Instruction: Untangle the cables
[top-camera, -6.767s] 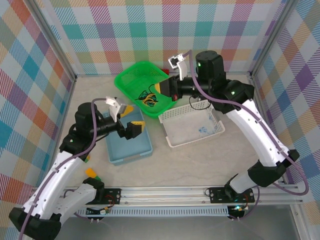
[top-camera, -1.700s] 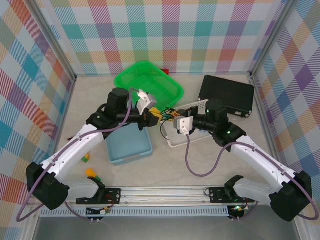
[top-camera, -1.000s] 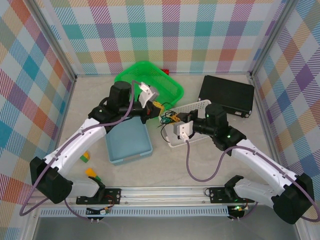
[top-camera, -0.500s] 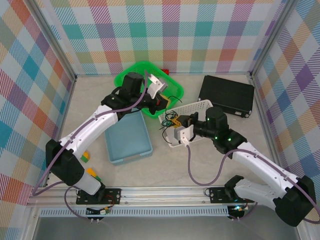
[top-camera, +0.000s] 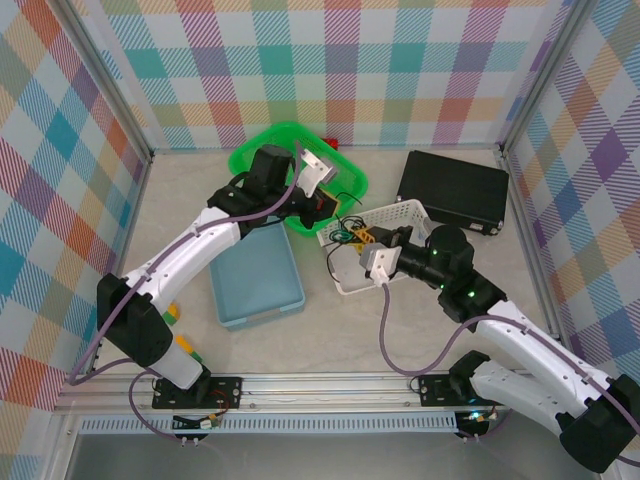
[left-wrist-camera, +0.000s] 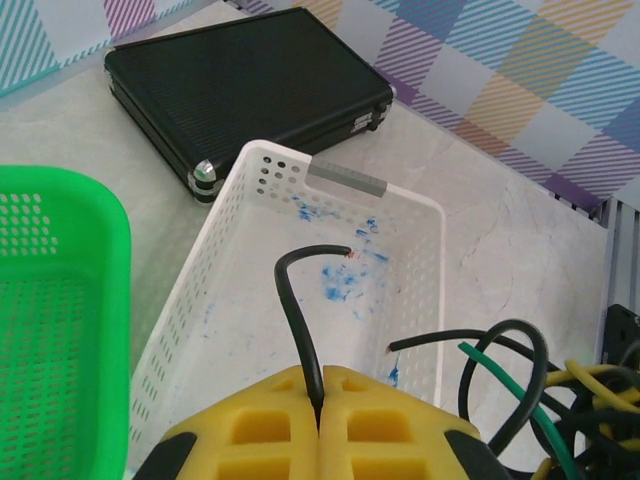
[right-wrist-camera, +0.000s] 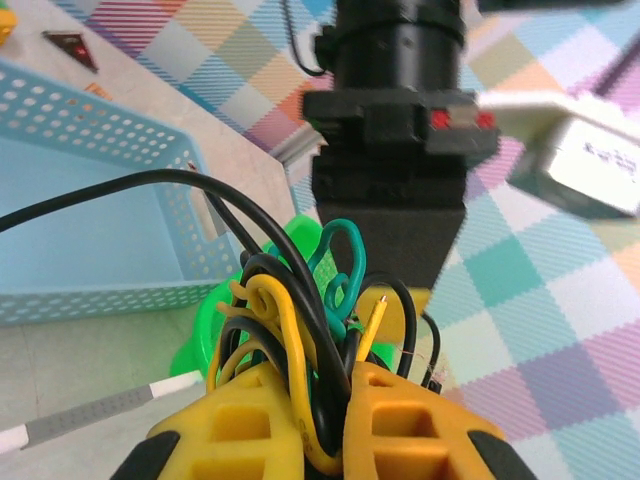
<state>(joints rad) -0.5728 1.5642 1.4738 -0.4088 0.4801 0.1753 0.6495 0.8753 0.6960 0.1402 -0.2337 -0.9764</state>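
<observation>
The cables are a small knot (right-wrist-camera: 300, 310) of black, yellow and dark green wires. My right gripper (right-wrist-camera: 335, 400) is shut on that knot, with loops sticking up past its yellow fingers. From above, the knot (top-camera: 347, 235) hangs over the left end of the white basket (top-camera: 420, 212), with the right gripper (top-camera: 362, 241) just right of it. My left gripper (left-wrist-camera: 320, 385) is shut on one black cable (left-wrist-camera: 295, 310), whose bent free end points over the white basket (left-wrist-camera: 250, 260). From above, the left gripper (top-camera: 335, 207) sits just up-left of the knot.
A green basket (top-camera: 255, 152) stands behind the left gripper. A blue tray (top-camera: 258, 280) lies to its front left. A black case (top-camera: 452, 190) lies at the back right. Small coloured blocks (top-camera: 172, 315) sit near the left arm's base.
The left gripper has moved to the right and closed on a black strand. The right gripper has shifted a little to the right with the knot.
</observation>
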